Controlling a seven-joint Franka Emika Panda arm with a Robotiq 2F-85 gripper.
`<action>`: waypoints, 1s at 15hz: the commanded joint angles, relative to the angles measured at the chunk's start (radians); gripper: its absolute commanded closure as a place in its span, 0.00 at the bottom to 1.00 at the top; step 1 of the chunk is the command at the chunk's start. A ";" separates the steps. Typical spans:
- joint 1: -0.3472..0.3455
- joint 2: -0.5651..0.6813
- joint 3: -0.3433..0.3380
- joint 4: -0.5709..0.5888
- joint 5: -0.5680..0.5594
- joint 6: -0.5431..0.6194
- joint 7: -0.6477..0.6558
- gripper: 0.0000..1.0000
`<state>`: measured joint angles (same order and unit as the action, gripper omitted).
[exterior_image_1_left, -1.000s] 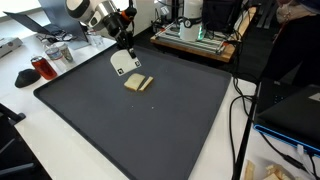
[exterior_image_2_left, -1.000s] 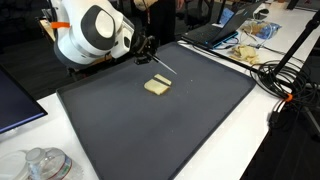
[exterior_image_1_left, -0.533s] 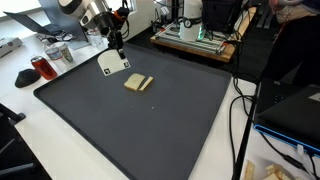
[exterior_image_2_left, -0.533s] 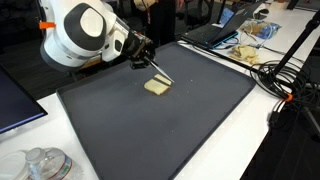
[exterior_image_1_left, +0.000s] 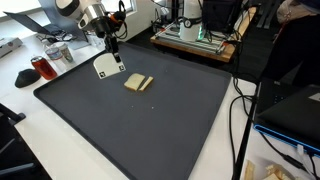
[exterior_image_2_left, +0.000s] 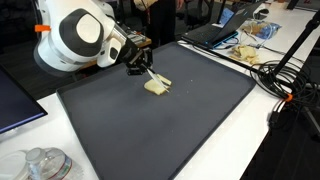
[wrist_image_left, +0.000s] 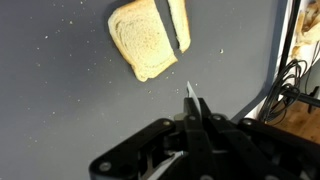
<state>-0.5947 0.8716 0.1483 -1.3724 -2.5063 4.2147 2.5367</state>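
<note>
A large piece and a narrow strip of toast (exterior_image_1_left: 138, 83) lay side by side near the upper left of the dark mat (exterior_image_1_left: 160, 130) on the white tabletop (exterior_image_1_left: 22, 140). The pincer (exterior_image_1_left: 112, 50) was clamped together on a flat white blade (exterior_image_1_left: 105, 67), hanging above the mat. In that exterior view the toast sat just right of and below the blade, apart from it. In the wrist view the blade (wrist_image_left: 189, 96) showed edge-on, pointing up-frame, with the toast (wrist_image_left: 145, 40) up and left of its tip and its long axis running roughly up-frame. Contact in an exterior view (exterior_image_2_left: 157, 87): could not tell. No writing was legible.
</note>
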 joint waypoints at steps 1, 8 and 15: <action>0.058 -0.082 -0.044 -0.103 -0.003 0.003 0.013 0.99; 0.258 -0.261 -0.235 -0.256 -0.003 0.003 0.015 0.99; 0.514 -0.376 -0.491 -0.355 -0.007 -0.041 0.136 0.99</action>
<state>-0.1878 0.5524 -0.2499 -1.6505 -2.5060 4.2055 2.5980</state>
